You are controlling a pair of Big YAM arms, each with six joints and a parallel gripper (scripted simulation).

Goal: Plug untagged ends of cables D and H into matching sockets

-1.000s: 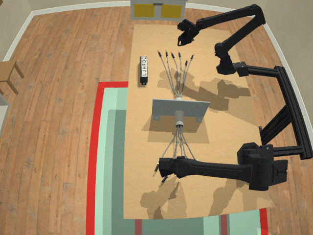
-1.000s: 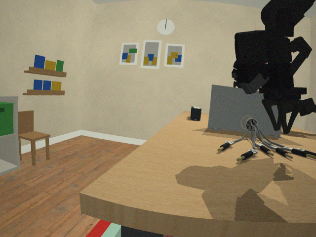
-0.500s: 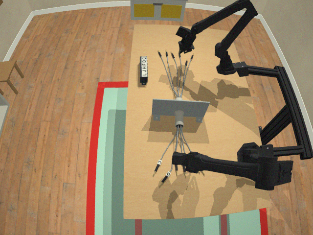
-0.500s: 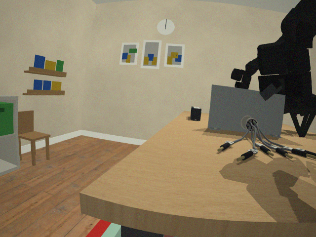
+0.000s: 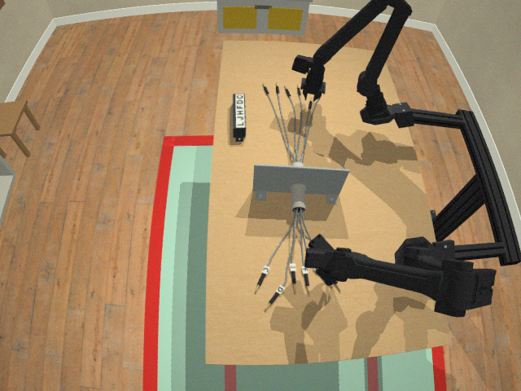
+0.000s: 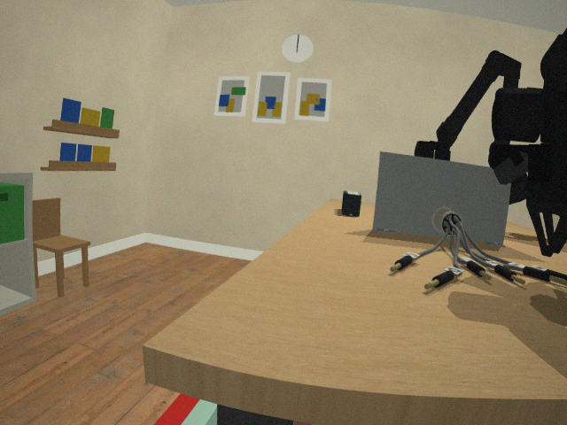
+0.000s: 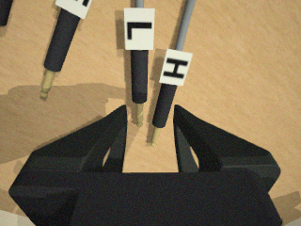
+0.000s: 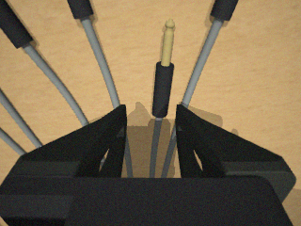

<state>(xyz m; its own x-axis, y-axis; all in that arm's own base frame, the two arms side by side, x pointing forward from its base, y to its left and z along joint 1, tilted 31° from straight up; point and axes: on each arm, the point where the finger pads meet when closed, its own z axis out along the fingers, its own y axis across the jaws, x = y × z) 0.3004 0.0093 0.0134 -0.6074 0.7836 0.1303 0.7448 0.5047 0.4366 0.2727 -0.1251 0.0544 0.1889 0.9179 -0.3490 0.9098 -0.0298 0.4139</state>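
The junction box (image 5: 238,116) (image 6: 351,204) sits on the desk (image 5: 235,252) (image 6: 298,315) near its long edge, lettered L J H F D C along the top. Well apart from it, a grey panel (image 5: 273,178) (image 6: 412,197) stands upright with the conduit (image 5: 298,196) (image 6: 438,220) passing through it.

The tagged ends fan out on one side. The D plug (image 5: 275,296) (image 6: 440,279) lies farthest from the conduit, beyond the C plug (image 5: 261,279) (image 6: 402,262). The H plug (image 7: 165,104) lies beside the L plug (image 7: 139,75), both angled toward the left gripper (image 5: 330,282) (image 6: 549,251) (image 7: 150,112). Its fingers stand partway apart, gripping nothing.

On the other side, the untagged ends spread over the desk near the junction box, outside its sockets. The right gripper (image 5: 313,97) (image 8: 150,112) is above them, its fingers also moderately parted and holding nothing. In its wrist view, a black untagged plug (image 8: 163,89) lies just ahead of the gap, its brass tip (image 8: 167,44) pointing away. Which letter this plug belongs to cannot be told.
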